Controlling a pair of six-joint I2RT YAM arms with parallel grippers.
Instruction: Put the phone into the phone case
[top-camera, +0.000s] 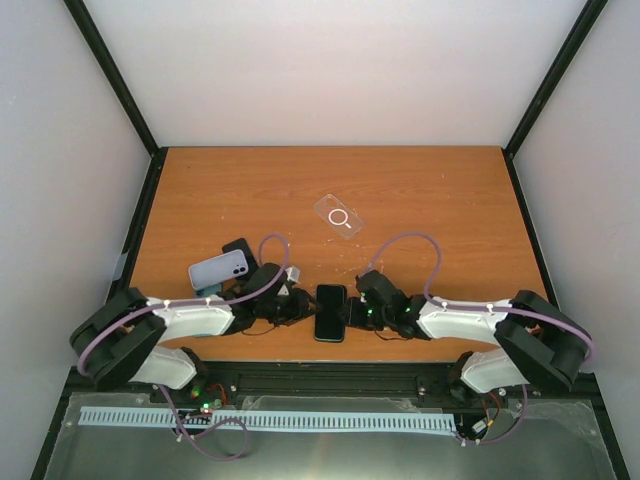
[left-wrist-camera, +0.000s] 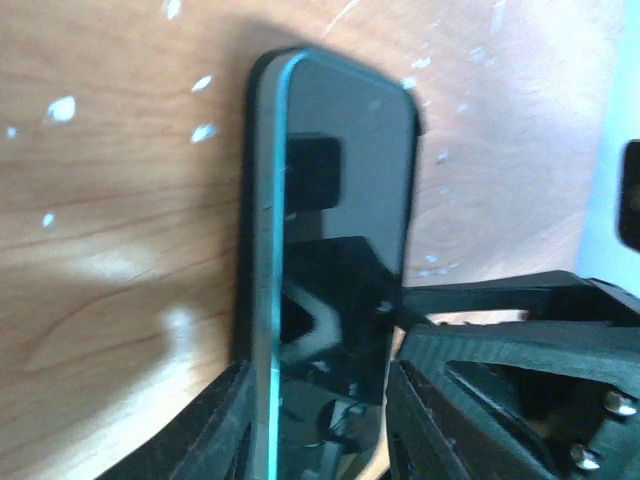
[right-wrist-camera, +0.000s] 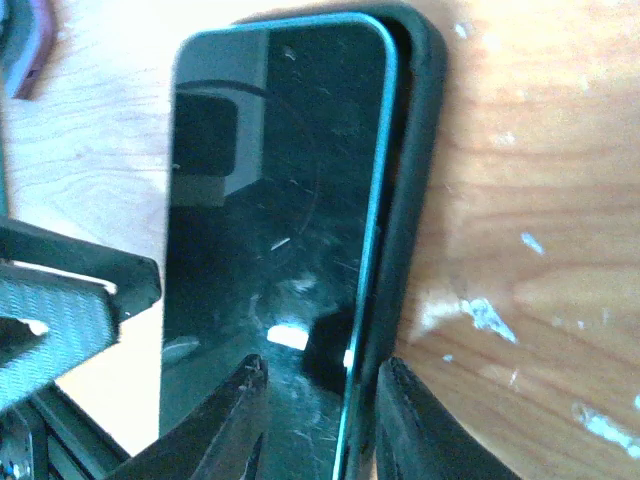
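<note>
Near the table's (top-camera: 420, 185) front edge, the phone (top-camera: 330, 312) lies half-seated in its black phone case (right-wrist-camera: 415, 150). The left gripper (left-wrist-camera: 315, 405) and the right gripper (right-wrist-camera: 318, 390) each pinch the phone.

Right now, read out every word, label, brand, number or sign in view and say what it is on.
No words, brands or numbers are readable anywhere.
On the clear case: a white ring with a short bar, no letters.
On the phone: screen dark and blank.
On the pale phone: back too small to read any logo.
</note>
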